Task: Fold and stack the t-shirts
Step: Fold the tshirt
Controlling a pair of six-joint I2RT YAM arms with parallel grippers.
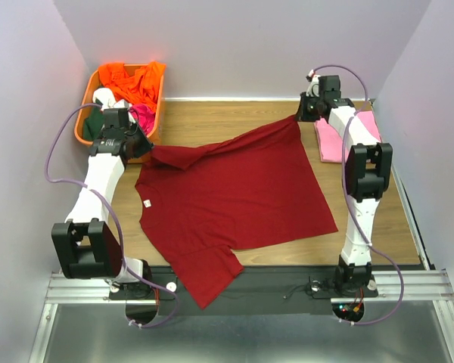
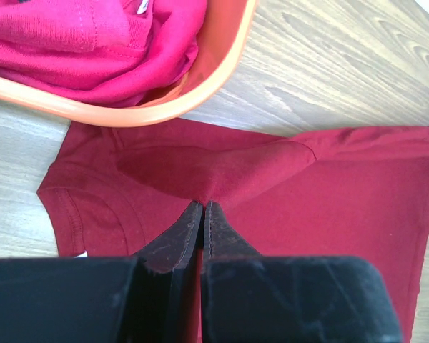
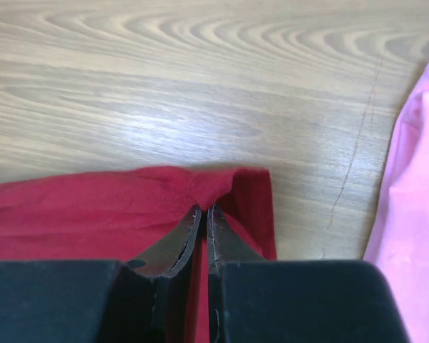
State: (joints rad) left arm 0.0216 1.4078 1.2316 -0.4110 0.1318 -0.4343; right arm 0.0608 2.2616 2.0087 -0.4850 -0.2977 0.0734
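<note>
Maroon cotton short-sleeved t-shirt (image 1: 234, 189) lies spread at a slant across the wooden desk (image 1: 212, 121), held along its far edge by both arms. The left fingers (image 2: 197, 218) are pressed together on a raised fold of the cloth near one sleeve, just beside the curved rim of an orange plastic basket (image 1: 85, 106) heaped with orange and magenta garments in the far left corner. The right fingers (image 3: 197, 218) pinch the shirt's far right corner, which rises in a small peak off the wood. Just to the right of that corner a plain light pink t-shirt (image 1: 329, 144) lies flat near the desk's right edge, a strip of bare wood between the two. A small white neck label (image 1: 145, 202) shows at the maroon shirt's left side. Its nearest sleeve hangs past the desk's near edge onto the dark strip between the arm bases. Open wood remains beyond the far edge toward the back wall and between the near right hem and the right arm.
</note>
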